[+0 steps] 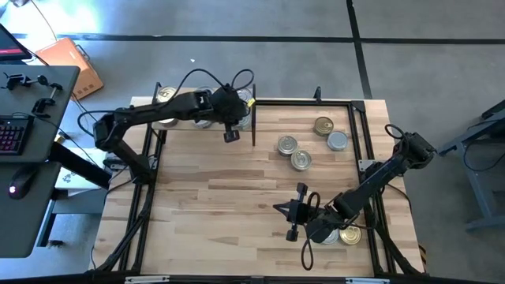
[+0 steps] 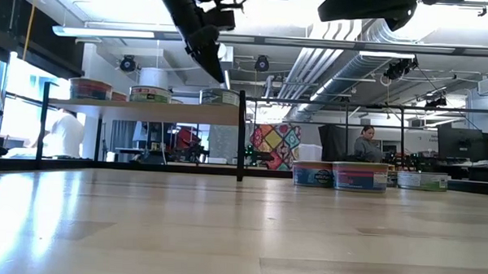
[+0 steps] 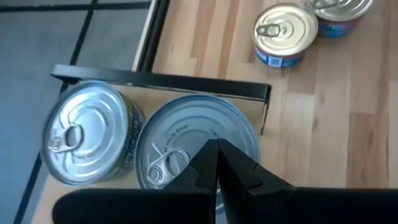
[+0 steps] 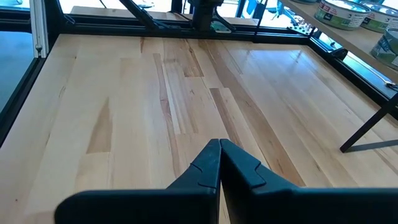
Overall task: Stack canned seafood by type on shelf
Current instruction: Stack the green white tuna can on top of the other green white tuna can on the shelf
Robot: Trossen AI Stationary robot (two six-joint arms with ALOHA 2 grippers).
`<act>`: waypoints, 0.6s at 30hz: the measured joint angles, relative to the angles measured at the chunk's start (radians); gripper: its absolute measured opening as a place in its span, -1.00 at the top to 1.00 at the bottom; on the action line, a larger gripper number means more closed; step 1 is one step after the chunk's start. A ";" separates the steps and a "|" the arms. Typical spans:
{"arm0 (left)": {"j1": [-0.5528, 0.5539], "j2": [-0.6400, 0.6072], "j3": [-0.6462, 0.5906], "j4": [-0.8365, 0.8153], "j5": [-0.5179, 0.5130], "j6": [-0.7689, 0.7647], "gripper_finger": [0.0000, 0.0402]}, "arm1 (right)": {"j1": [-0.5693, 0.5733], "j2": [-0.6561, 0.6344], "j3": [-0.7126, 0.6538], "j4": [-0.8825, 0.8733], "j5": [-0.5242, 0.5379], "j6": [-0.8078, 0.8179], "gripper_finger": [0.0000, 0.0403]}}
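Observation:
The shelf [image 2: 147, 111] stands at the table's far left and carries silver-topped tins [image 3: 87, 134]. My left gripper [image 3: 216, 149] is shut and hangs just above the ring-pull lid of the shelf's right-end tin [image 3: 186, 137]; in the low view its tip [image 2: 222, 79] shows clear of that tin [image 2: 221, 96]. Several gold- and silver-topped tins [image 1: 301, 160] stand on the table right of the shelf. My right gripper [image 1: 278, 208] is shut and waits over bare wood [image 4: 186, 112] at the near right, touching nothing.
Two more tins [image 1: 347, 234] lie under the right arm near the table's near right corner. A black frame [image 1: 363, 134] rims the table. The shelf's black upright [image 2: 241, 137] stands at its right front. People show in the room behind the table [image 2: 366, 145].

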 joint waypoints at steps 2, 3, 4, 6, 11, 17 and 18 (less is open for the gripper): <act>-0.006 -0.020 0.001 -0.005 -0.007 0.000 1.00 | 0.000 0.000 0.000 -0.003 0.000 0.000 1.00; -0.012 -0.029 0.001 -0.005 -0.010 0.001 1.00 | 0.000 0.000 0.000 -0.004 0.000 0.000 1.00; -0.020 -0.039 0.001 -0.004 -0.013 0.004 1.00 | 0.000 0.000 0.000 -0.006 0.000 0.000 1.00; -0.041 -0.060 0.001 -0.003 -0.017 0.014 1.00 | 0.000 0.000 0.000 -0.006 0.000 0.004 1.00; -0.111 -0.138 -0.076 0.064 -0.014 0.027 1.00 | 0.002 0.000 0.000 -0.058 0.000 0.046 1.00; -0.215 -0.270 -0.272 0.229 -0.016 -0.001 1.00 | 0.017 0.000 0.000 -0.197 0.029 0.161 1.00; -0.239 -0.293 -0.309 0.262 -0.016 -0.011 1.00 | 0.021 0.000 0.000 -0.221 0.038 0.177 1.00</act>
